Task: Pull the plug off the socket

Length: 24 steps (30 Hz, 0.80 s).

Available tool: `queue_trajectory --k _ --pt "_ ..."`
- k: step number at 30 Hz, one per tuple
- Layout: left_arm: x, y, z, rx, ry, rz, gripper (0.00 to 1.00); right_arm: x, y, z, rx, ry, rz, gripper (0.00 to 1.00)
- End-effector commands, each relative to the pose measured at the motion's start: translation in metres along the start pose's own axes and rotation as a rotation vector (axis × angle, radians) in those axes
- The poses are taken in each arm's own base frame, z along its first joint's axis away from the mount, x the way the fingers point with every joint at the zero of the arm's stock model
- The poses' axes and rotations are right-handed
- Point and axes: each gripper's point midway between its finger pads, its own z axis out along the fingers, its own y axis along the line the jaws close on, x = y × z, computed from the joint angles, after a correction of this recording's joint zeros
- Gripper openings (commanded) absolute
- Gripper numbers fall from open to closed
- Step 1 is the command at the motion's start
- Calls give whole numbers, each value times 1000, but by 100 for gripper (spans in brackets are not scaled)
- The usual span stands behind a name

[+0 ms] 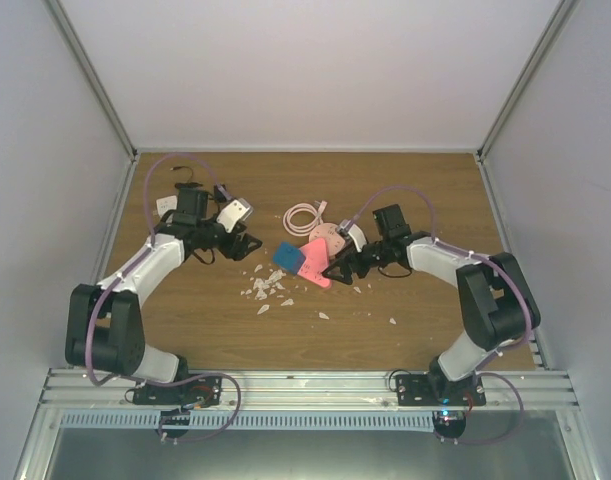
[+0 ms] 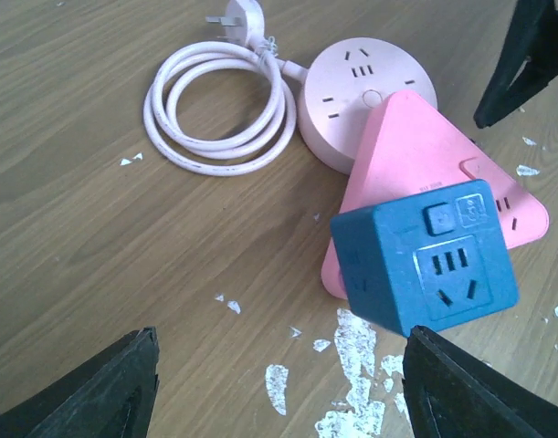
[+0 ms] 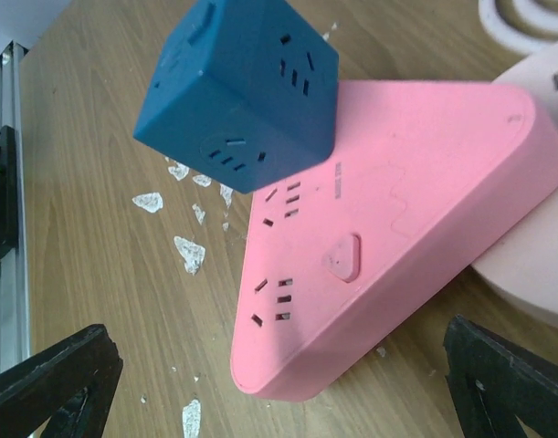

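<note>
Top view: my left hand (image 1: 245, 244) and right hand (image 1: 335, 270), both spread and holding nothing, flank the socket (image 1: 317, 264). It lies mid-surface (image 1: 415, 200), well apart from the walls (image 1: 575, 150), with its long axis running roughly far to near. The wrist views show its outlet slots (image 3: 274, 297), the blue cube plug (image 2: 425, 265) standing at one corner, and the opposite corner lapping over a round disc (image 2: 342, 87).
</note>
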Motion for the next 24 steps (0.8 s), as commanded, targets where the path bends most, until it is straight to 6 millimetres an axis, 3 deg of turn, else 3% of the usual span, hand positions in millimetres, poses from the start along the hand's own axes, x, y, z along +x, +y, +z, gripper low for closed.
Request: queue_trajectory --k 1,14,24 --pt "-16 -3 -7 -95 -48 123 74 11 6 10 -86 18 85 97" --pt "-20 -53 8 -58 -32 244 75 22 2 26 -227 8 293 88" --pt "-24 -76 23 21 -18 196 86 25 -9 40 -271 4 384 82"
